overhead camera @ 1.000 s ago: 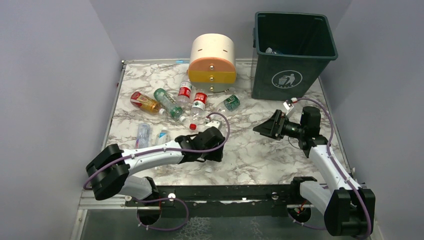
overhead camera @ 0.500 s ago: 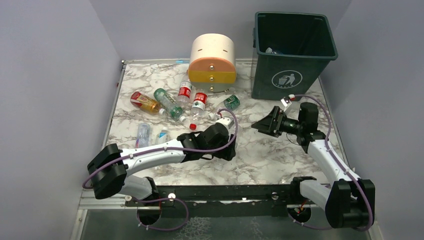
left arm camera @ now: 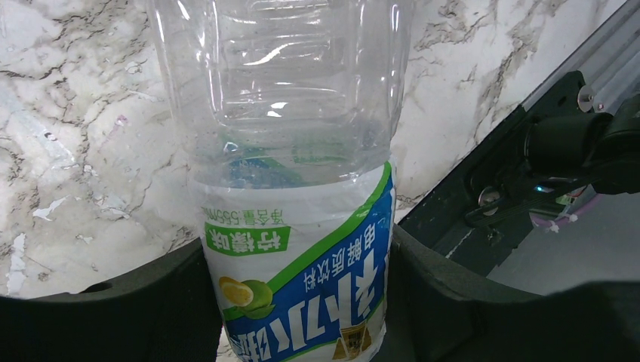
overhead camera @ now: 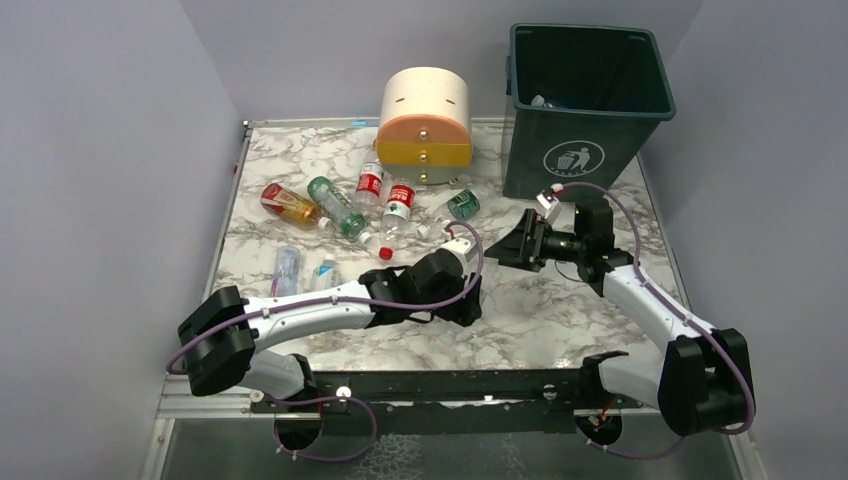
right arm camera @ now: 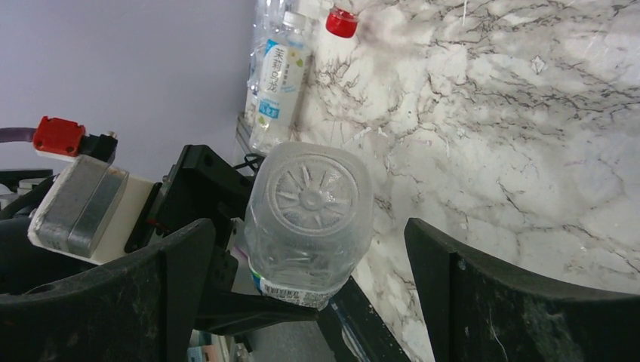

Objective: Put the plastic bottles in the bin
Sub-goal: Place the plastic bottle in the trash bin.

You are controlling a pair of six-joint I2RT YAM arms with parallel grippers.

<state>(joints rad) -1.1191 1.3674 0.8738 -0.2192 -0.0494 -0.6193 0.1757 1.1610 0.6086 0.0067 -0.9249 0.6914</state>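
My left gripper [overhead camera: 468,292] is shut on a clear plastic bottle [left arm camera: 290,136] with a blue, green and white label, and holds it at mid table. In the right wrist view the bottle's ribbed base [right arm camera: 311,215] faces my right gripper [right arm camera: 308,234], which is open, with the base showing between the two fingers and touching neither. In the top view the right gripper [overhead camera: 508,251] sits just right of the left one. Several more bottles [overhead camera: 338,208] lie at the back left. The dark green bin [overhead camera: 585,110] stands at the back right with one bottle [overhead camera: 544,101] inside.
The cream-and-orange drawer unit [overhead camera: 425,125] stands at the back, left of the bin. Two clear bottles [overhead camera: 286,268] lie near the left edge. A red-capped bottle lies by the left arm. A white-and-blue labelled bottle [right arm camera: 278,79] shows in the right wrist view.
My left arm has swung right with the bottle in its grip. My right gripper has moved left toward it, still open.
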